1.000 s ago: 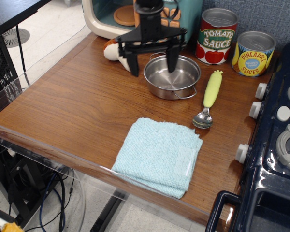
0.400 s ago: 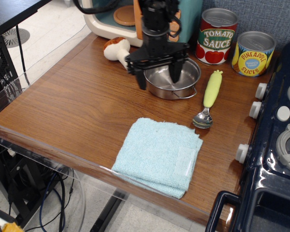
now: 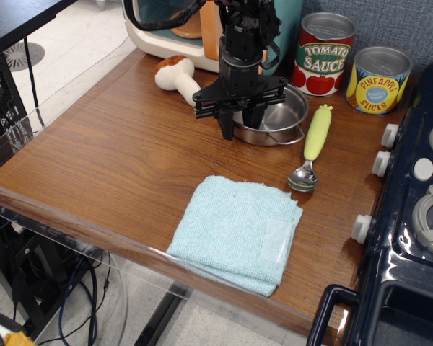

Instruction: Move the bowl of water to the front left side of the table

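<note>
The bowl of water [image 3: 283, 115] is a shallow shiny steel pot with a wire loop handle, standing at the back middle of the brown wood-grain table [image 3: 108, 158]. My gripper [image 3: 240, 121] is down on the bowl's near-left rim. One finger [image 3: 226, 124] is outside the rim and the other is inside the bowl. The fingers have closed narrow on the rim. The arm hides the bowl's left part.
A tomato sauce can [image 3: 325, 54] and a pineapple can [image 3: 377, 79] stand behind the bowl. A green-handled spoon [image 3: 314, 144] lies to its right, a toy mushroom [image 3: 175, 72] to its left. A folded blue cloth [image 3: 238, 231] lies at the front. A dark blue toy stove [image 3: 411, 216] borders the right side.
The gripper came down from above the bowl and its fingers narrowed onto the near-left rim. The bowl has shifted slightly to the right.
</note>
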